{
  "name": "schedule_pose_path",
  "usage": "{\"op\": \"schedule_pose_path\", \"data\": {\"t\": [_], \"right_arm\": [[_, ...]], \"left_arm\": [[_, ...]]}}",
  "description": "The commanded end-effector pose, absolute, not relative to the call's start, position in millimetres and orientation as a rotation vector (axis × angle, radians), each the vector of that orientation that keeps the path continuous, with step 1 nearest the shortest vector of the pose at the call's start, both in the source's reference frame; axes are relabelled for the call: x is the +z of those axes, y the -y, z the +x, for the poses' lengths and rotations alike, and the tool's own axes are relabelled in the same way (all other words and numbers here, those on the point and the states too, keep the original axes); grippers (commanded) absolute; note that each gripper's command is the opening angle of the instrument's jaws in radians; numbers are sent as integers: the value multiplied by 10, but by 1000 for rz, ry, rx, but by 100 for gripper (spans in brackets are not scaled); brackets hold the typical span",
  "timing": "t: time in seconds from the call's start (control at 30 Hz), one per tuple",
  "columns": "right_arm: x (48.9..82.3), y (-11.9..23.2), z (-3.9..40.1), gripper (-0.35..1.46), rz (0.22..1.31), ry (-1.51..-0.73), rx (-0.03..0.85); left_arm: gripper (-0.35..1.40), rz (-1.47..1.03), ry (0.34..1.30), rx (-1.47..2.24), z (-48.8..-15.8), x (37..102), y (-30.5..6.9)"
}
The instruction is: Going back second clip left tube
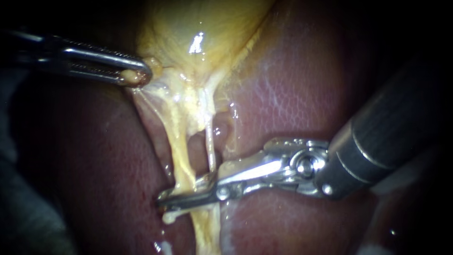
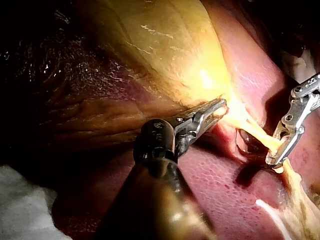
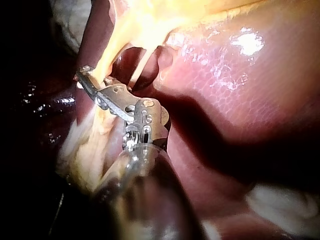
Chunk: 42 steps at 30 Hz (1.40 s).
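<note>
Your left instrument [image 1: 137, 75] had its claw clamped on the neck of the gallbladder [image 1: 207, 28], holding the left tube [image 1: 181, 156] stretched. Your right instrument [image 1: 181, 196] straddled that tube low down, its claw a little apart. The tube looked soft, slick and easily torn, so I judged it best to back straight out along the shaft. The thin right tube [image 1: 211, 146] and the liver [image 1: 292, 94] sat just beside it.

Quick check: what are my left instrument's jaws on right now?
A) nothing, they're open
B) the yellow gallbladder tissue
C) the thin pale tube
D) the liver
B: the left instrument has both jaws pinching a fold at the narrow end of the gallbladder.
</note>
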<state>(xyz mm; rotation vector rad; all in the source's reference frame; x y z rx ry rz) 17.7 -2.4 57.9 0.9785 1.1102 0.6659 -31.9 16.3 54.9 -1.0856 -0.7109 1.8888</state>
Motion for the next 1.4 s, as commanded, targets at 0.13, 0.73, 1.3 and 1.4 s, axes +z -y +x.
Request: {"op": "schedule_pose_path", "data": {"t": [0.13,0.73,1.3,1.4], "right_arm": [[582,25,181,12,989,-1164,677],[627,28,174,44,887,-1131,609],[578,3,92,49,533,-1133,335],[561,-2,72,49,477,-1140,305]], "left_arm": [[-35,-1086,710,1890,-319,549,-164],[-35,-1090,708,1895,-317,550,-164],[-35,-1090,709,1895,-316,550,-164],[-35,-1090,709,1896,-316,550,-164]]}}
